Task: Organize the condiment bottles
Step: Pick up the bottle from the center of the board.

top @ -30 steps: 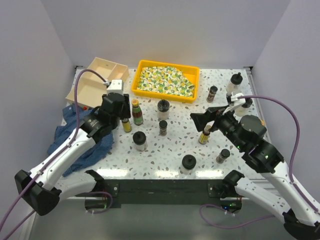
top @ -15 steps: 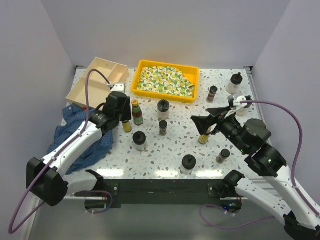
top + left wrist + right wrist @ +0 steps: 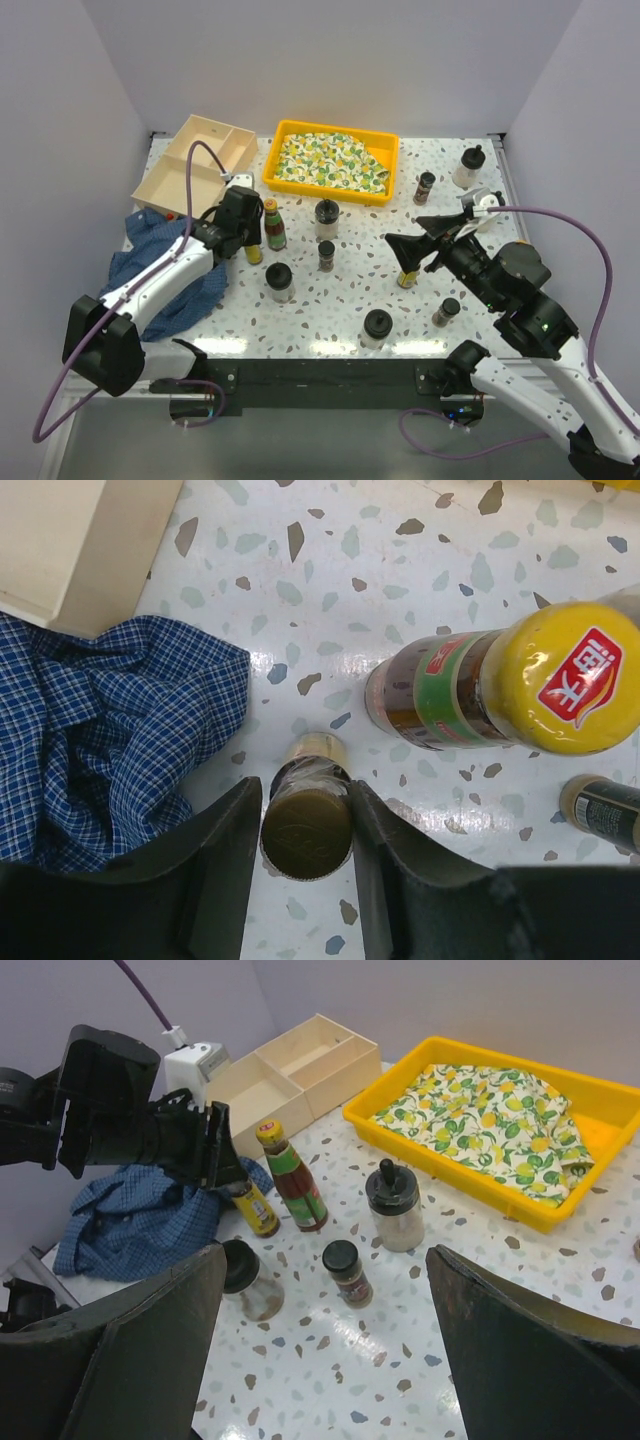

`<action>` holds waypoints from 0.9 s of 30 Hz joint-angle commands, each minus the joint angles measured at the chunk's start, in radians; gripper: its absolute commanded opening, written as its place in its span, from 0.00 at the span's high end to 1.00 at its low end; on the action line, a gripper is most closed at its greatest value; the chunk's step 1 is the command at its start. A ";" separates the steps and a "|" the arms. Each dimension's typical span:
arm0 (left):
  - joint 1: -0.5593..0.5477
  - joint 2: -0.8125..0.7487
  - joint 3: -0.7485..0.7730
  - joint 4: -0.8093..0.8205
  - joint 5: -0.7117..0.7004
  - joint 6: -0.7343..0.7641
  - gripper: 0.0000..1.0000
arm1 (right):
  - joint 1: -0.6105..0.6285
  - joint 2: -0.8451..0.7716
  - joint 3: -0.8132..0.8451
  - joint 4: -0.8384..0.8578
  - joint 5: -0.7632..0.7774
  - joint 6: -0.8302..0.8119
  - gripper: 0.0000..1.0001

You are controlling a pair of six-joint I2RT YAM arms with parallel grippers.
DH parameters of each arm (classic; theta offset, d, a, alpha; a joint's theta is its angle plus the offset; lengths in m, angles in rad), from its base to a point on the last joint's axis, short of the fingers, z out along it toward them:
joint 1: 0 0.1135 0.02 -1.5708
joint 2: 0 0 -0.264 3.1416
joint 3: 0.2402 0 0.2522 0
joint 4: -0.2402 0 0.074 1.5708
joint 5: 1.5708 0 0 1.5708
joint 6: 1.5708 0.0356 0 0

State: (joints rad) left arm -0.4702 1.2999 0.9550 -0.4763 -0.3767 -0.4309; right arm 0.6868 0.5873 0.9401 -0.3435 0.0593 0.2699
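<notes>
My left gripper [image 3: 246,238] [image 3: 305,792] has come down over a small yellow bottle with an olive cap [image 3: 306,830] [image 3: 254,253], which stands upright next to the blue cloth; both fingers are closing around its cap. A red sauce bottle with a yellow cap [image 3: 273,226] [image 3: 560,675] stands just right of it. My right gripper [image 3: 405,232] [image 3: 325,1252] is wide open and empty, raised above another yellow bottle [image 3: 408,272]. Clear squat bottles [image 3: 327,216] [image 3: 279,282] [image 3: 376,326] and brown spice jars [image 3: 326,255] [image 3: 446,311] [image 3: 425,186] stand scattered on the table.
A yellow tray [image 3: 270,165] with patterned cloth sits at the back centre. A pale wooden divided box [image 3: 200,160] is at the back left. A blue checked cloth [image 3: 160,285] lies by the left edge. A clear bottle [image 3: 467,167] stands at the back right.
My left gripper has swung in and lowered over the small yellow bottle, and its fingers are closing around the cap. My right gripper has drifted slightly right, still open.
</notes>
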 commanded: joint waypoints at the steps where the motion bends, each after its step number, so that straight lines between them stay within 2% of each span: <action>1: 0.010 0.001 -0.010 0.044 -0.027 -0.008 0.59 | 0.000 -0.003 0.011 0.028 -0.012 -0.020 0.15; 3: 0.010 -0.002 -0.013 0.042 -0.027 -0.002 0.68 | 0.002 -0.006 0.009 0.026 -0.012 -0.018 0.15; 5: 0.010 -0.013 -0.007 0.033 -0.022 0.001 0.83 | 0.002 -0.007 0.006 0.028 -0.013 -0.018 0.15; 8: 0.010 -0.027 0.040 -0.033 -0.025 -0.008 1.00 | 0.002 -0.006 0.005 0.023 -0.013 -0.018 0.15; 14: 0.010 -0.086 0.189 -0.174 -0.119 -0.023 1.00 | 0.002 -0.003 0.011 0.011 -0.009 -0.008 0.15; 19: 0.033 -0.087 0.312 -0.202 -0.261 0.015 1.00 | 0.000 -0.003 -0.004 0.024 -0.030 -0.003 0.14; 22: 0.100 -0.053 0.387 -0.180 -0.251 0.063 1.00 | 0.000 0.000 -0.003 0.017 -0.021 0.000 0.11; 23: 0.155 -0.028 0.404 -0.161 -0.236 0.081 1.00 | 0.002 0.005 -0.001 0.014 -0.019 0.002 0.09; 25: 0.214 0.007 0.457 -0.128 -0.179 0.093 1.00 | 0.000 0.009 0.006 -0.002 -0.006 0.003 0.02; 27: 0.290 0.031 0.490 -0.104 -0.142 0.109 1.00 | 0.002 0.011 0.006 -0.008 0.000 0.006 0.01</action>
State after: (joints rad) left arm -0.2970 1.2816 1.3468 -0.6849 -0.5411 -0.3820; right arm 0.6868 0.5888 0.9401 -0.3473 0.0532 0.2707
